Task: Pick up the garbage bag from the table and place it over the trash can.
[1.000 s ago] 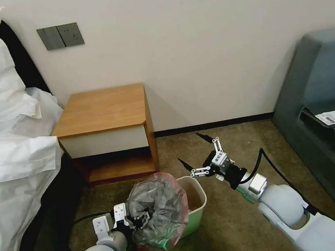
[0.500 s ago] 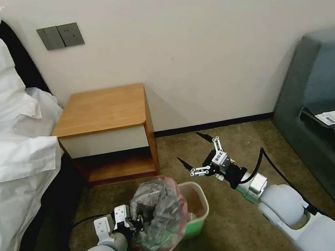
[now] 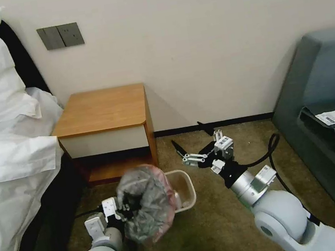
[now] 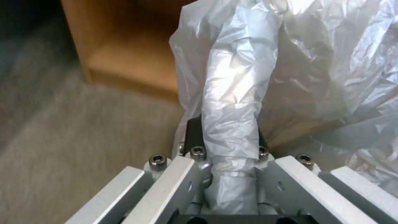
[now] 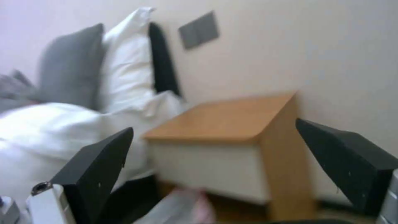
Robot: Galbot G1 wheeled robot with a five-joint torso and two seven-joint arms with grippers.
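The garbage bag (image 3: 147, 205) is a crinkled grey bundle with a pinkish rim, hanging over the left end of the trash can (image 3: 185, 187). The can stands on the carpet in front of the table (image 3: 103, 109), showing its cream rim and inside. My left gripper (image 3: 124, 208) is shut on a bunched fold of the bag (image 4: 232, 102), which runs up between its fingers (image 4: 191, 133). My right gripper (image 3: 187, 135) hovers open and empty beyond the can's right side, near the wall. Past its black fingers (image 5: 99, 168) I see the table (image 5: 232, 118) and a bit of the bag (image 5: 182, 208).
A bed with white bedding (image 3: 5, 156) lies on the left. A grey sofa (image 3: 329, 90) stands on the right, with a paper slip (image 3: 333, 117) on it. Open carpet (image 3: 215, 227) lies in front of the can, and the wall is close behind.
My left gripper has pulled the bag left and toward the nightstand, and the can has shifted with it. My right gripper has moved farther toward the wall, still open.
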